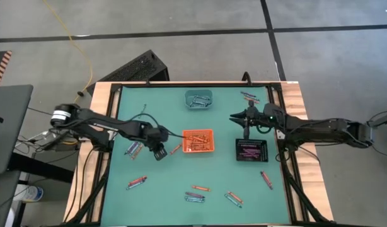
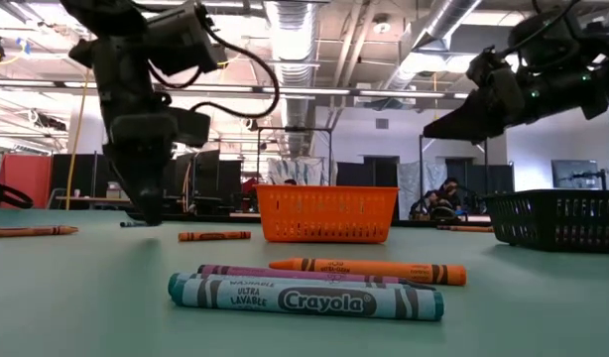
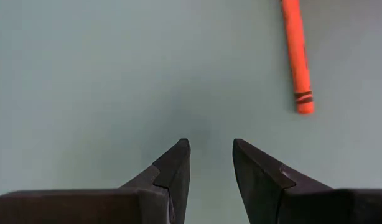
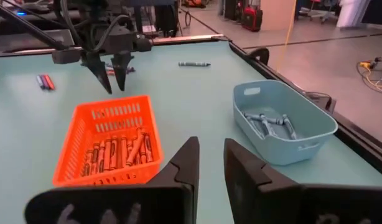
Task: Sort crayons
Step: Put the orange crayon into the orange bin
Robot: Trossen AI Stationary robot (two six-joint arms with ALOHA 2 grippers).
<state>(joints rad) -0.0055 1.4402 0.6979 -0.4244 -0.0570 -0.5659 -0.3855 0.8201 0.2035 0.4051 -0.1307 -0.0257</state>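
The left gripper (image 1: 159, 153) hangs just above the green table (image 1: 162, 195) left of the orange basket (image 1: 198, 140), its fingers spread a little and pinching nothing; an orange crayon (image 3: 297, 56) lies on the table just ahead of it and to one side, not touching. The right gripper (image 4: 208, 163) hovers above the table behind the black basket (image 1: 251, 151), fingers slightly parted and empty; sorted crayons fill the orange basket, the black one and the blue tray (image 1: 199, 99), while loose crayons (image 1: 195, 197) lie scattered along the near part of the table.
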